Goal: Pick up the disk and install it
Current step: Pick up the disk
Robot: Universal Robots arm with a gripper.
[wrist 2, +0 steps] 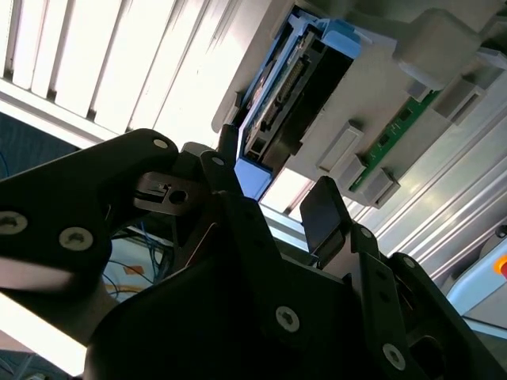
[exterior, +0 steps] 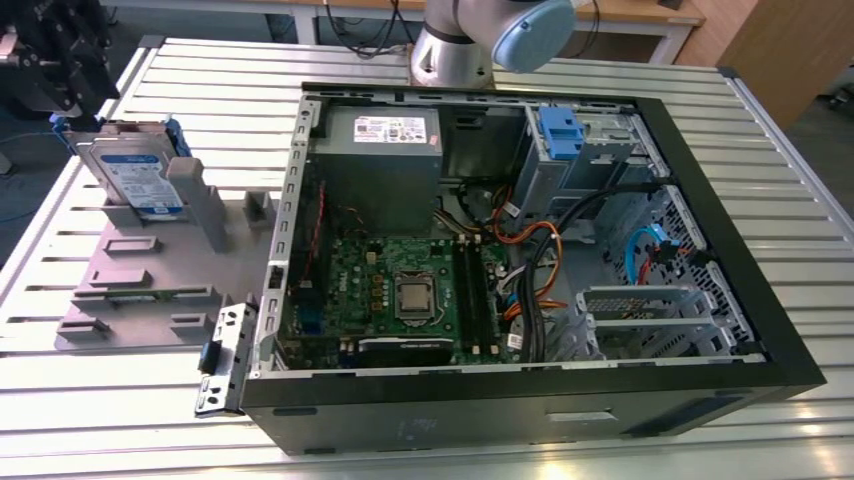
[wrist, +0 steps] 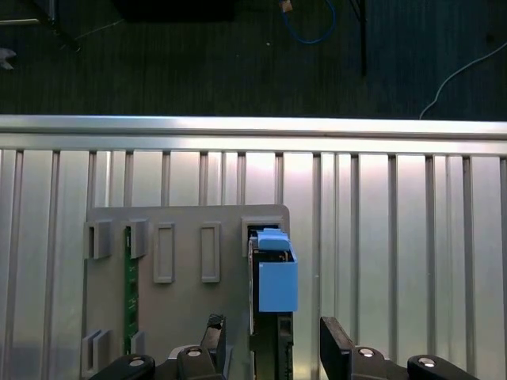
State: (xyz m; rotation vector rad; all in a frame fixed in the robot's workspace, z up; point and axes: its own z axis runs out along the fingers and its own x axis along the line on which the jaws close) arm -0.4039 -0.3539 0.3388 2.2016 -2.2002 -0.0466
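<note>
The disk (exterior: 134, 175) is a silver drive with a white-and-blue label in a blue carrier, standing on edge in a grey slotted fixture (exterior: 140, 270) at the exterior view's left. My black gripper (exterior: 47, 60) hangs just above and behind it. In both wrist views the disk (wrist: 275, 285) (wrist 2: 289, 79) shows edge-on. The gripper (wrist: 275, 348) (wrist 2: 273, 190) is open, its two fingertips (wrist: 337, 340) spread wider than the disk, in line with it and apart from it.
An open computer case (exterior: 534, 390) lies in the middle of the slatted metal table (exterior: 134, 420), with a grey power supply (exterior: 380, 150), motherboard (exterior: 414, 285), cables and a bay with a blue latch (exterior: 561, 130). A green board (wrist: 131, 293) stands in another fixture slot.
</note>
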